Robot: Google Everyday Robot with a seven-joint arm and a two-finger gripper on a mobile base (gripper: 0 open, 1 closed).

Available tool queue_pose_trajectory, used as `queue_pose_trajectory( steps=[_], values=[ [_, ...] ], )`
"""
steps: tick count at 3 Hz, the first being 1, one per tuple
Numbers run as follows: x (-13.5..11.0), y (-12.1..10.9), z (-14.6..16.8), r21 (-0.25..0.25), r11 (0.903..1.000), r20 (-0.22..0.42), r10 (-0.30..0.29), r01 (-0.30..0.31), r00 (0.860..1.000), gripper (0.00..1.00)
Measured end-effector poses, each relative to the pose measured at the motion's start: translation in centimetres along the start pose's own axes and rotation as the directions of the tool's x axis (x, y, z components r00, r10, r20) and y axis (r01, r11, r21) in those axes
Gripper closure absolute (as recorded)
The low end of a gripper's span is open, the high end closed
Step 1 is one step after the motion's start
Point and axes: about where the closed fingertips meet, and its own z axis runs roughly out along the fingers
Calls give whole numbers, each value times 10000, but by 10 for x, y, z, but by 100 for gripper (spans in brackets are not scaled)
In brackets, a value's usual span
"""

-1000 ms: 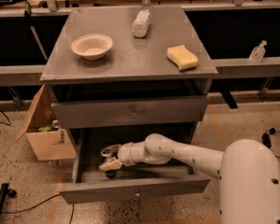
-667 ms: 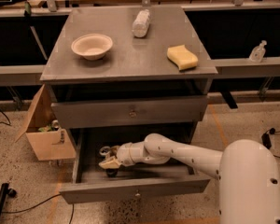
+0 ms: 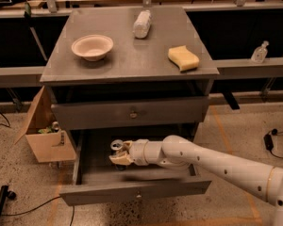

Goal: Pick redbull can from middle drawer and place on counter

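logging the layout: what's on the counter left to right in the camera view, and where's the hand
bowl → plastic bottle → sponge on the counter; the hand is below, inside the open middle drawer, at the redbull can

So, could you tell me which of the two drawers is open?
The middle drawer, the lower one: it is pulled out with the gripper inside it, while the upper drawer is shut.

On the broad grey brushed-metal counter (image 3: 127, 65), a pale round bowl (image 3: 92, 47) sits near the left edge, a whitish plastic bottle (image 3: 142, 23) at the back edge and a yellow sponge (image 3: 183, 58) near the right edge. Below the front edge, inside the wide grey metal middle drawer (image 3: 132, 193), the gripper (image 3: 119, 153) clasps the slim silver-topped redbull can (image 3: 116, 145).
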Motion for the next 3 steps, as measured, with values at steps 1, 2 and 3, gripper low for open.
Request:
queue_pose_trajectory(
  steps=[1, 2, 3],
  values=[
    [-41, 12, -73, 1193, 9927, 81, -182, 172, 9998, 100],
    [-88, 24, -136, 2142, 9761, 390, -470, 376, 9981, 100],
    [-145, 21, -189, 2655, 9630, 616, -651, 465, 9960, 100]
  ],
)
